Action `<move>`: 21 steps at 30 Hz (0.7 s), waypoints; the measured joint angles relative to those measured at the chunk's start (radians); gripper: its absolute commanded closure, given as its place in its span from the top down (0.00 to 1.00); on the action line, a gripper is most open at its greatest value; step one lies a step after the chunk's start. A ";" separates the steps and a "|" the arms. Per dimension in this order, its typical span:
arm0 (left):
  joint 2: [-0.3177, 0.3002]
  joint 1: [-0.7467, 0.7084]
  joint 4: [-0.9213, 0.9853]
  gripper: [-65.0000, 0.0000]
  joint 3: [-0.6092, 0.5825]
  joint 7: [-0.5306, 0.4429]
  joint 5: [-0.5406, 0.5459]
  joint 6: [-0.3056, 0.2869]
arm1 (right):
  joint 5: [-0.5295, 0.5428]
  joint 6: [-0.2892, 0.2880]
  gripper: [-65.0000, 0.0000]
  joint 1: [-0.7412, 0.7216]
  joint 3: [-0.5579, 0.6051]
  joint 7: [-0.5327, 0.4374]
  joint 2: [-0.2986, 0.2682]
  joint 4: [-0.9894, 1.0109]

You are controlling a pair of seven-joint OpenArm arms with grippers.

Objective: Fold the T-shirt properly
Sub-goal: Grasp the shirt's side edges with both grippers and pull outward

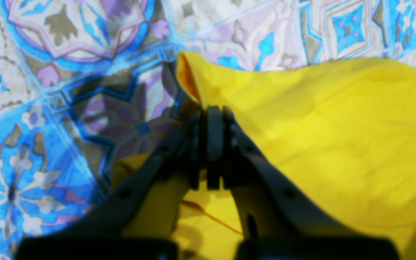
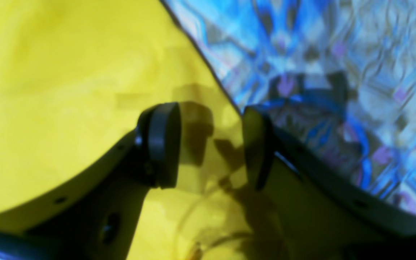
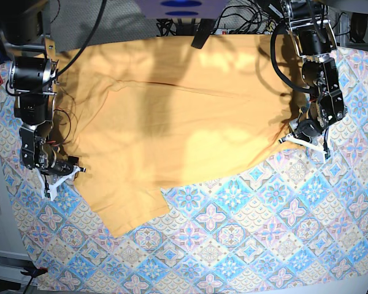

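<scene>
Your T-shirt [image 3: 178, 116] lies spread across the far half of the worktop [image 3: 264, 245], which is covered by a blue-and-pink tile-patterned cloth [image 3: 245, 214]. In the base view the shirt fills the area from about 9 o'clock round to 3 o'clock, with one corner hanging down toward 7 o'clock. No lettering shows on the upward face.

Your left pincer [image 1: 211, 115] sits at the shirt's edge at roughly 3 o'clock in the base view [image 3: 310, 139]. Seen from the left wrist, its jaws are pressed together on a raised fold of the yellow fabric [image 1: 320, 119], which lifts to a peak at 12 o'clock just above the fingertips. The patterned cloth [image 1: 67, 90] shows bare from 9 to 12 o'clock there.

Your right pincer [image 2: 211, 144] is at about 9 o'clock in the base view [image 3: 61, 174], at the shirt's other edge. From the right wrist its jaws stand well apart, with yellow fabric [image 2: 67, 90] beneath and between them. One finger [image 2: 161, 144] is over the shirt; the other [image 2: 256, 148] sits just at the shirt's border, where the tiled cloth [image 2: 338, 72] begins and runs toward 1 to 4 o'clock. You cannot tell whether these fingers touch the fabric.
</scene>
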State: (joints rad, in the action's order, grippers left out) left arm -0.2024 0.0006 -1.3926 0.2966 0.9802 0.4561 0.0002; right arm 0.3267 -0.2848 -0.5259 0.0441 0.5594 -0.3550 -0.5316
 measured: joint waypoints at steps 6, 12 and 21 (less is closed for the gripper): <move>0.000 0.000 0.000 0.00 0.000 0.000 0.000 0.000 | 0.000 0.000 0.42 -0.001 0.001 -0.014 0.001 0.008; 0.000 0.000 0.000 0.00 0.000 0.000 0.000 0.000 | 0.004 0.003 0.41 0.016 0.001 -0.033 0.014 0.008; 0.000 0.002 0.000 0.00 0.000 0.000 0.000 0.000 | 0.015 0.004 0.41 0.028 -0.004 -0.065 0.058 0.000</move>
State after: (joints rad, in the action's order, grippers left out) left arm -0.2028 0.0021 -1.3926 0.2966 0.9802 0.4561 -0.0002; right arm 0.3416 -0.2810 -0.4980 0.0402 0.4942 -0.2966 -0.5312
